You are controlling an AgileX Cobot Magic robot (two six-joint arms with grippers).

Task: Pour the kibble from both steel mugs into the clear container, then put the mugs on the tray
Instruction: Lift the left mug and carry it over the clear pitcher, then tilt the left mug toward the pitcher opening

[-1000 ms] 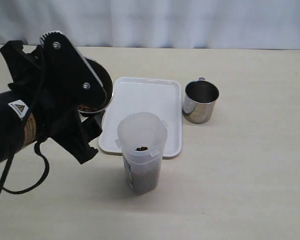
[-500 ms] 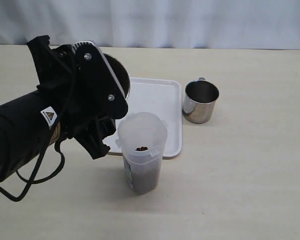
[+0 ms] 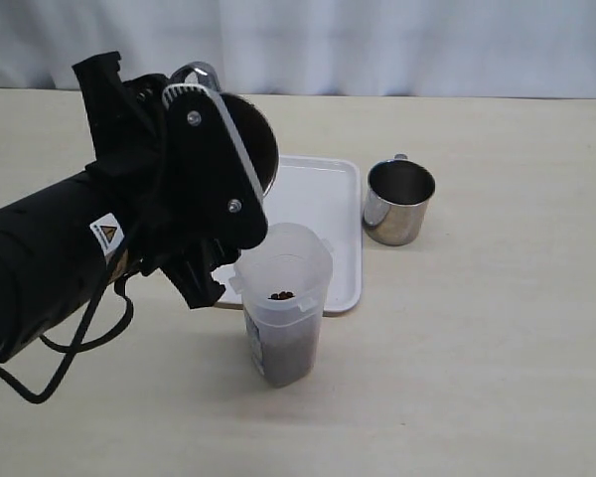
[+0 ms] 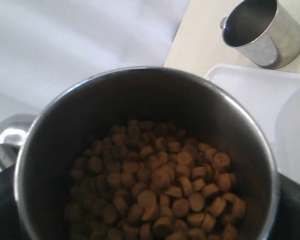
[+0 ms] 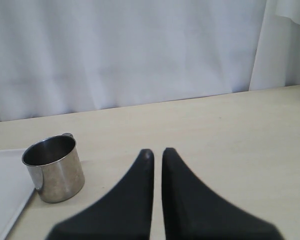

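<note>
My left gripper [image 3: 214, 174] is shut on a steel mug [image 3: 265, 151], holding it in the air just left of and above the clear container [image 3: 283, 260]. The mug is roughly half full of brown kibble [image 4: 160, 185]; its handle [image 4: 7, 137] sticks out sideways. The container stands in front of the white tray [image 3: 313, 194] with some kibble [image 3: 281, 295] inside. A second steel mug [image 3: 398, 202] stands on the table right of the tray and also shows in the right wrist view [image 5: 55, 170]. My right gripper [image 5: 156, 152] is shut on nothing, hovering to the right of that mug.
A white curtain [image 3: 377, 45] closes off the back of the beige table [image 3: 497, 338]. My left arm's black body and cable [image 3: 40, 268] fill the left part of the exterior view. The right arm is outside the exterior view.
My left arm has carried the mug of kibble rightward and upward, from left of the tray to beside the container's rim. The container, tray and second mug have not moved.
</note>
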